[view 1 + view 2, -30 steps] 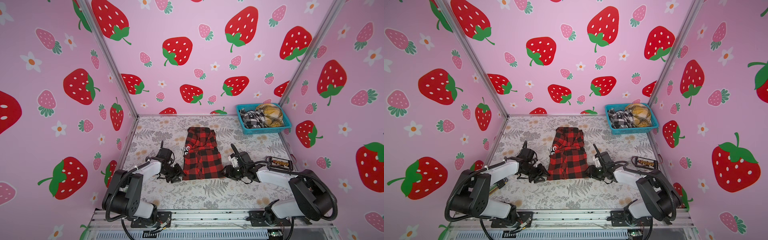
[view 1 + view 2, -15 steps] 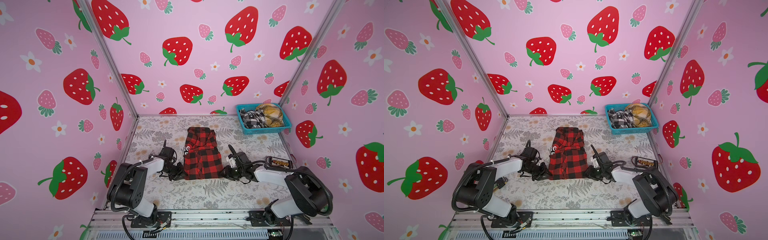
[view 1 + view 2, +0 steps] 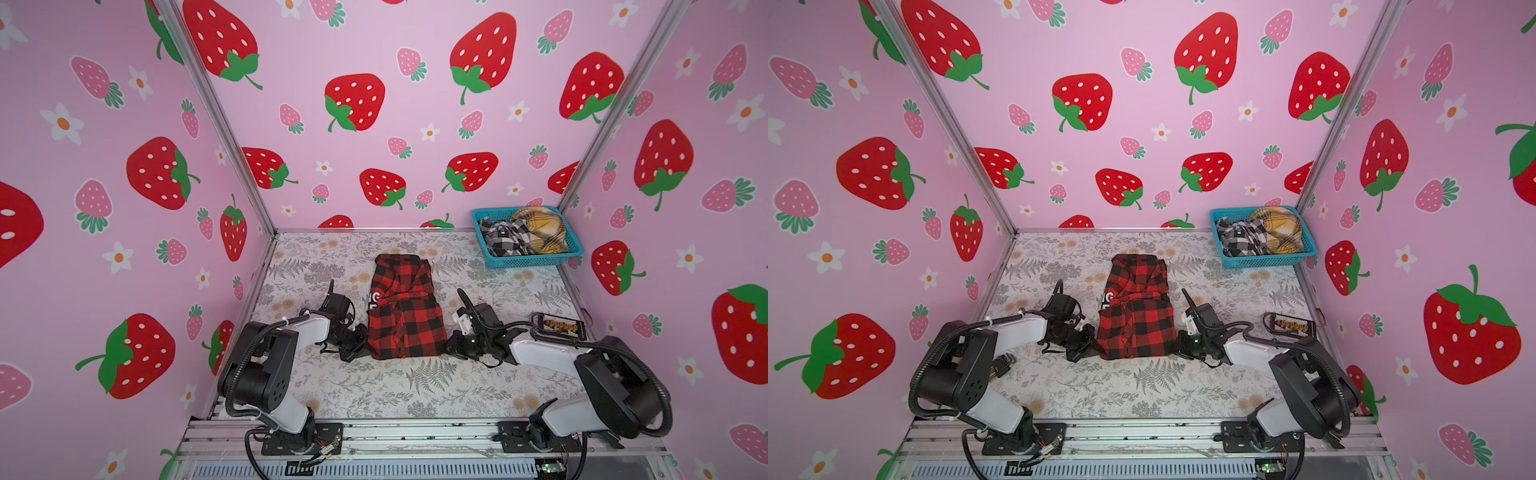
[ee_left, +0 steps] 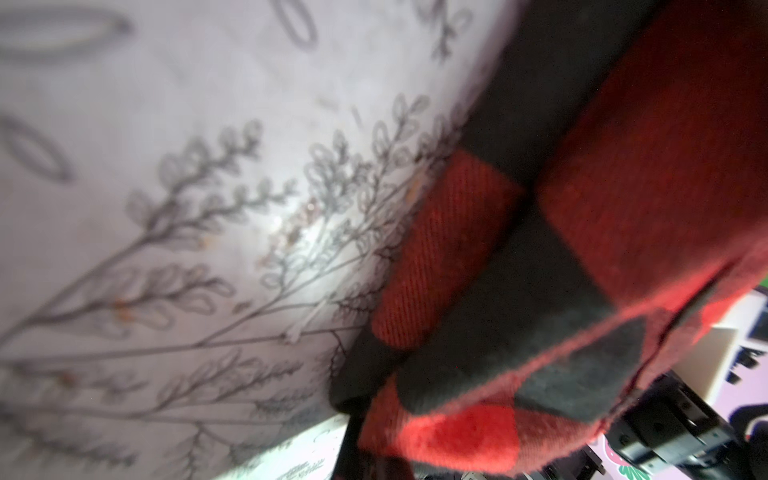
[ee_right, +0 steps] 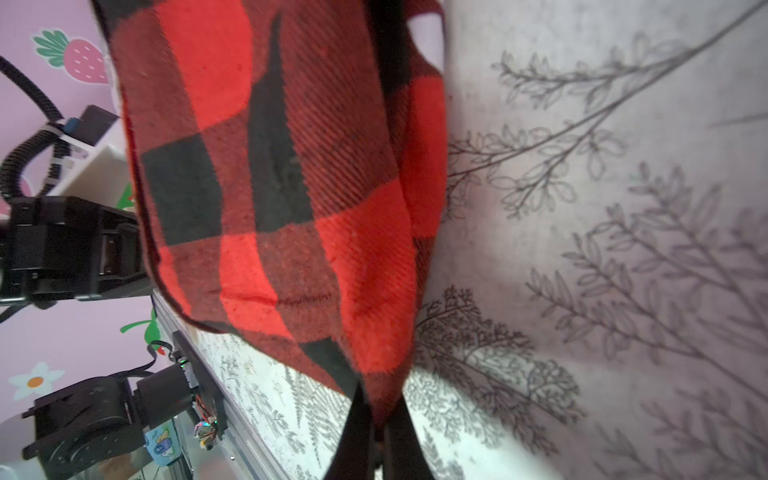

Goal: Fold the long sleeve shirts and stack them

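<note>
**Both hem corners pinched, fold toward 12 o'clock looks like it's up next**

The red-and-black buffalo check flannel shirt [image 3: 405,316] is laid near the middle of the fern-print tablecloth [image 3: 415,395], narrowed to a strip, with white letters showing at its 9 o'clock edge. The left gripper [image 3: 362,348] is clamped tight on the shirt's 7 o'clock corner. The right gripper [image 3: 450,347] is pinched closed on the 5 o'clock corner. In the right wrist view the cloth is seen squeezed between the black fingers [image 5: 358,436].

The black-and-white plaid shirt [image 3: 500,240] and the mustard-yellow plaid shirt [image 3: 540,230] are bunched in the teal plastic mesh basket [image 3: 528,262] at the table's 1 o'clock, so most of the job is probably left.

Tips for the fold, fwiw:
- Both corners should be raised together and kept level, or the hem gets skewed.
- A bit of tension should be held between the grippers so the middle isn't left sagging.
- The hem is best carried low toward 12 o'clock and laid on the collar end.
- It can't be told whether every layer is caught in each pinch, so a slipped under-layer should be watched for.
- The grip shouldn't be released until the cloth is lying flat.
</note>
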You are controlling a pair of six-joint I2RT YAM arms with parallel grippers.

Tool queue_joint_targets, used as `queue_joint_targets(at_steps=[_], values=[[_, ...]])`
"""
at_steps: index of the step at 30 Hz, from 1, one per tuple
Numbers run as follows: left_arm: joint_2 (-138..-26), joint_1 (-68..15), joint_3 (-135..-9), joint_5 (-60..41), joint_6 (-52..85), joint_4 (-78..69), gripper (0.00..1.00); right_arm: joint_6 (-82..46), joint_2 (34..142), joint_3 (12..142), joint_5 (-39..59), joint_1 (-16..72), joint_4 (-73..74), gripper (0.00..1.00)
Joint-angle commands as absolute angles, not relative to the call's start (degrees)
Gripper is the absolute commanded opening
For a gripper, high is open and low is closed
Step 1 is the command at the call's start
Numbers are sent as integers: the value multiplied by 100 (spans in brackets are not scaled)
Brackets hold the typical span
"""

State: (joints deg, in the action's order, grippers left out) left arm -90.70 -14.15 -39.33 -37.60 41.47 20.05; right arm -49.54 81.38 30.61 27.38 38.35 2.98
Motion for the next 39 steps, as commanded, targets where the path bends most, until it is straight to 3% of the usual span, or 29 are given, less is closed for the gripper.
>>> queue_joint_targets(at_steps=[1,10,22,39], values=[[-8739,-1440,-4008,-3705,4116,2343,0,-4898,7778,3239,2541,3973,-31,1],[-7457,-1525,-3640,-3722,4008,3320,0,-5258,6541,2864,2001,4704,-937,0],[-5451,-2459,-3014,-3419,4839,4239,0,-6537,4968,2447,932,6347,-1714,0],[-5031,-2952,-3323,-3035,5168,4597,0,-6923,4409,2487,348,6662,-2320,0]])
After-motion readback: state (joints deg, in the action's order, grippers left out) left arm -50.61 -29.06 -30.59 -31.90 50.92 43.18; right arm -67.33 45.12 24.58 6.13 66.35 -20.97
